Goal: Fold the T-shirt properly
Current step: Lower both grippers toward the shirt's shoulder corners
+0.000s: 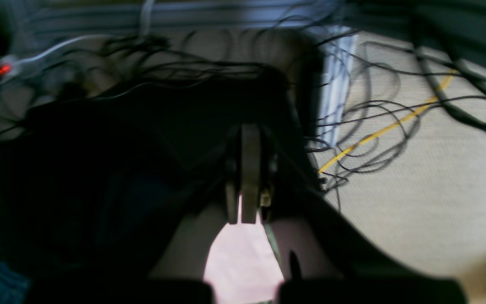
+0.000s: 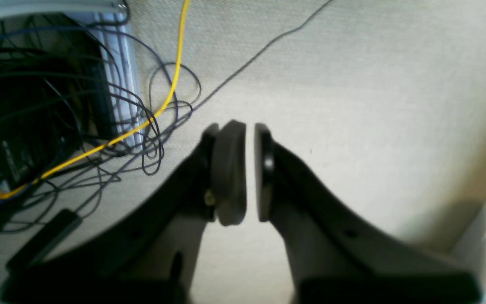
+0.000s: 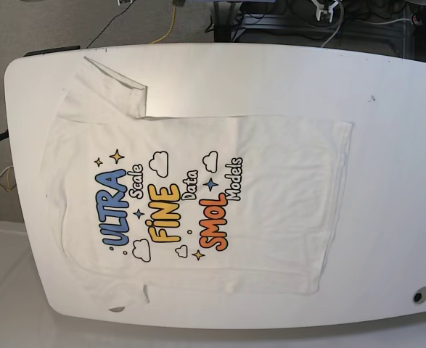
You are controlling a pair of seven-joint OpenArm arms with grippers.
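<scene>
White cotton T-shirt [image 3: 198,196] spread flat, print up, across the white table [image 3: 387,145]. Likely light, limp; best pinched at hem corners or sleeves. Left gripper [image 1: 247,169] shut, empty; right gripper [image 2: 249,173] barely parted, empty.

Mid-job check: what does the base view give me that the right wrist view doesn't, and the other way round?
Only the base view shows the T-shirt, spread flat and print-up on the white table, one sleeve lying out toward the far edge; just the gripper tips appear there, at the top edge. Only the right wrist view shows the right tool up close, its pads a narrow gap apart with nothing between them, pointing at pale floor with no cloth in sight. Both share the yellow cable among dark cables on the floor beyond the table.
</scene>
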